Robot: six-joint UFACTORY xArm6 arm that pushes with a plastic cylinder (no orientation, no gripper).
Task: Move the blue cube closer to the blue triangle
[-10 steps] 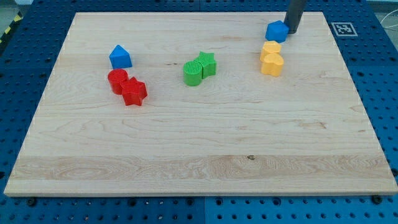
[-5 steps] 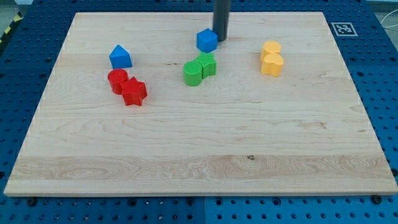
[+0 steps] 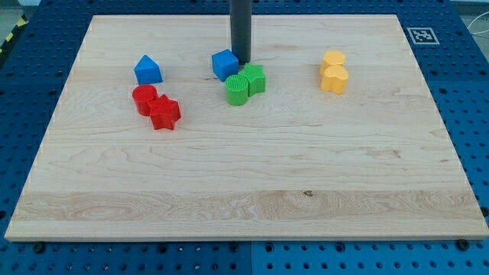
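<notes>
Pincer-wise there's nothing to report, since this arm has none, just a dark rod, so no jaws to call apart or together. My tip (image 3: 241, 61) is down on the board (image 3: 244, 191), right against the blue cube (image 3: 225, 65) on its right side in the view.

Only one camera view, so here's the layout, all relative to the blue cube. The blue triangle (image 3: 147, 70) sits off to the view's left at about the same height, with a clear stretch of wood between them. The two green blocks (image 3: 244, 83) are just below and right of the cube, very close; I honestly can't tell from this angle whether the nearer green block touches it. The red cylinder (image 3: 144, 99) and red star (image 3: 164, 114) sit down and left, just under the triangle. The two yellow blocks (image 3: 333, 72) are well off to the right.

What could go wrong: my tip seems to contact the cube toward its upper right edge, so an off-centre shove could spin it or let it slip off the rod toward the view's bottom. Drift downward and it ploughs into the green pair or, later, the reds. Overshoot and it knocks the triangle away.

Orientation: the cube looks turned a bit, one corner facing the view's bottom. Being a cube, it has no real long axis.
</notes>
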